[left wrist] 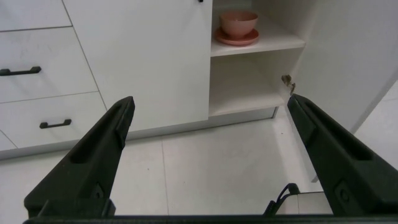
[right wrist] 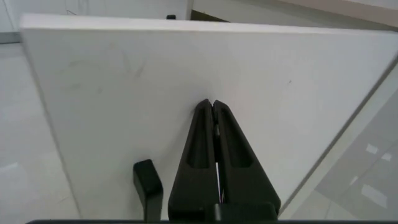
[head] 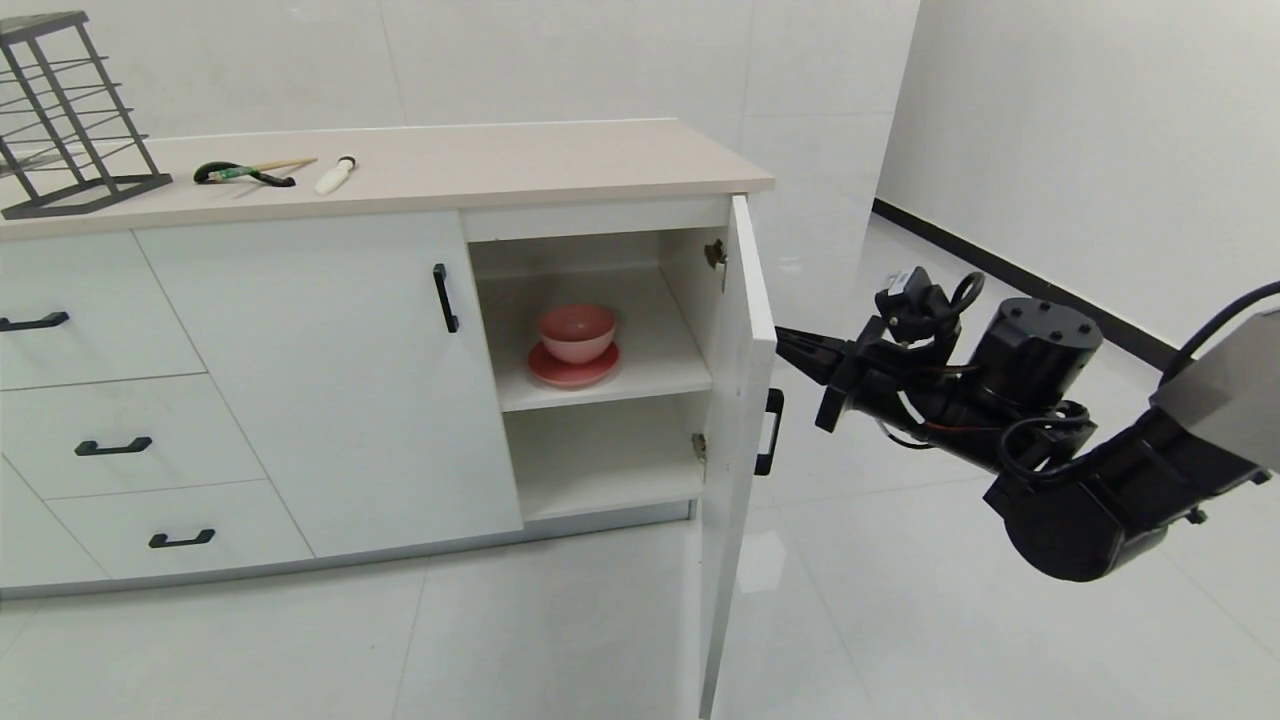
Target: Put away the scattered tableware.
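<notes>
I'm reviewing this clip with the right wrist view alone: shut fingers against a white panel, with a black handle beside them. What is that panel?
Observer: It's the cabinet door, swung wide open. The right hand has its tips at the door's outer face, just above the handle.
Operator: Is anything stored inside?
Observer: Yes, a pink bowl sits on a pink plate on the upper shelf.
Operator: And the other arm?
Observer: The left hand is open and holds nothing. It hangs above the floor, facing the open compartment.
</notes>
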Available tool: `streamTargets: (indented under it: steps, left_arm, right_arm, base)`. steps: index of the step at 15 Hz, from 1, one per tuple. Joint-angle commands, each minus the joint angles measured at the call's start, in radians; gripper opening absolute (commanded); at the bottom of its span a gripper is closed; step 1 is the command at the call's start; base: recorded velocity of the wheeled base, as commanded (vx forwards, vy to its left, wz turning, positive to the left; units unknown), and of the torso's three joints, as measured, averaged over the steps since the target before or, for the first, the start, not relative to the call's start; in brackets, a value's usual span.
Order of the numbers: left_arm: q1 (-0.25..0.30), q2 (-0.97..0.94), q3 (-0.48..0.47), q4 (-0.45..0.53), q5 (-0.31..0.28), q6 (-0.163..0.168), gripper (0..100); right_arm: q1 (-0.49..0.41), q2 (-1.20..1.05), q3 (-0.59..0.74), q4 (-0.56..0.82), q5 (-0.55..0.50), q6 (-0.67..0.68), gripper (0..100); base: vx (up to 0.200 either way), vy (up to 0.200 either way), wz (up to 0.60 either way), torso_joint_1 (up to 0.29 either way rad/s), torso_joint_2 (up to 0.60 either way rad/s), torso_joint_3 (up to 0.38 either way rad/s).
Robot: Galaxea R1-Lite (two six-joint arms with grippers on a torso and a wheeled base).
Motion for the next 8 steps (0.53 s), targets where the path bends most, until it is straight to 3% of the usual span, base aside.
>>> streamTargets:
  steps: [1, 8]
  left_arm:
    - [0.000, 0.000, 0.000, 0.000, 0.000, 0.000, 100]
    - [0.000, 0.000, 0.000, -0.001, 0.000, 0.003, 100]
  right_arm:
    - [0.007, 0.047, -0.017, 0.000, -0.012, -0.001, 0]
    - [0.081, 0.153, -0.138, -0.002, -0.024, 0.012, 0]
  base:
    - [0.000, 0.000, 0.00, 0.000, 0.00, 0.000]
    - [0.000, 0.000, 0.00, 0.000, 0.00, 0.000]
